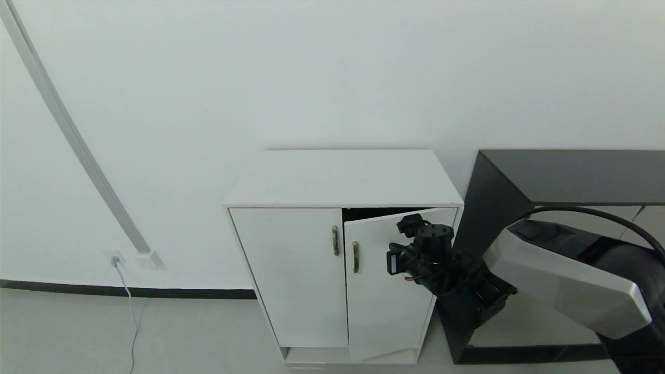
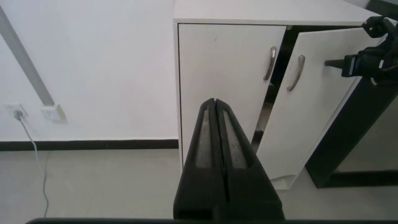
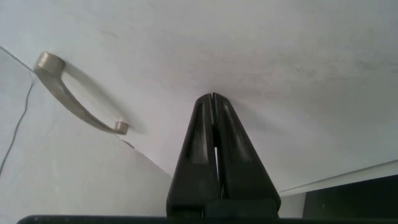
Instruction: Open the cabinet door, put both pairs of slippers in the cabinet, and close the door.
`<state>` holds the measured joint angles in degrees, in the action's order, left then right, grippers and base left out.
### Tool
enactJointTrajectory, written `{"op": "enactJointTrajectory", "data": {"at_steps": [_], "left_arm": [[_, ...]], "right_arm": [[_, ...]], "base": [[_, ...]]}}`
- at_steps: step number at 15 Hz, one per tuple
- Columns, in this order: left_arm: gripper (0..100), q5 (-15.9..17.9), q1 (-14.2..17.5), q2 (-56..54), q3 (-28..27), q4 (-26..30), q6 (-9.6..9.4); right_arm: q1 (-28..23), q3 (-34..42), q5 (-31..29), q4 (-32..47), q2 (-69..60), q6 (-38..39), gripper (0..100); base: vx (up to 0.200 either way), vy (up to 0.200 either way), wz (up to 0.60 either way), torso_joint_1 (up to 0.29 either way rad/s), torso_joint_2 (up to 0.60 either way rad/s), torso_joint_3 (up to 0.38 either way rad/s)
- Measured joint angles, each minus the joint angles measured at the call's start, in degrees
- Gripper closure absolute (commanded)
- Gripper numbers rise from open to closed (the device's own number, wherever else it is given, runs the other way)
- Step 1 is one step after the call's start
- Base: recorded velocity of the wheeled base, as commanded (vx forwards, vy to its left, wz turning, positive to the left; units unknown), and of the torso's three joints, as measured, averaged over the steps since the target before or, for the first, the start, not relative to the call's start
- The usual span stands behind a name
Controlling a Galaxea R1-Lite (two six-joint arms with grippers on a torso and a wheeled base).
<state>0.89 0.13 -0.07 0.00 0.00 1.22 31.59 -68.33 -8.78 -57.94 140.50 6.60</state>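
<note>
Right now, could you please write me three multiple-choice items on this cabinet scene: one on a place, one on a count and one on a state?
1. Where at the cabinet is the right gripper?
A) before the right door
B) on its top
C) inside it

2. How many handles do the doors carry?
A) one
B) two
C) four

3. How does the right door stand?
A) shut flush
B) slightly ajar
C) taken off

Answers:
1 A: the right wrist view shows its tips at the white panel near a handle.
2 B: one on each door.
3 B: a dark gap shows along its top edge.
</note>
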Motion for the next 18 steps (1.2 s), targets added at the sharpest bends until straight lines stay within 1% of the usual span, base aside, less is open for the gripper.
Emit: {"op": "enactJointTrajectory", "data": {"at_steps": [8,18], "left_arm": [[100,0.0,0.0,0.0,0.0,0.0,-0.02],[100,0.0,0.0,0.0,0.0,0.0,0.00]], "right_arm": [[-0.8,-6.1,0.0,3.7,2.6,0.0,100],[-0.9,-10.7,-0.1,7.4,3.8,-0.1,100]], "base": [[0.000,0.000,0.00,0.000,0.00,0.000],[0.000,0.000,0.00,0.000,0.00,0.000]]}}
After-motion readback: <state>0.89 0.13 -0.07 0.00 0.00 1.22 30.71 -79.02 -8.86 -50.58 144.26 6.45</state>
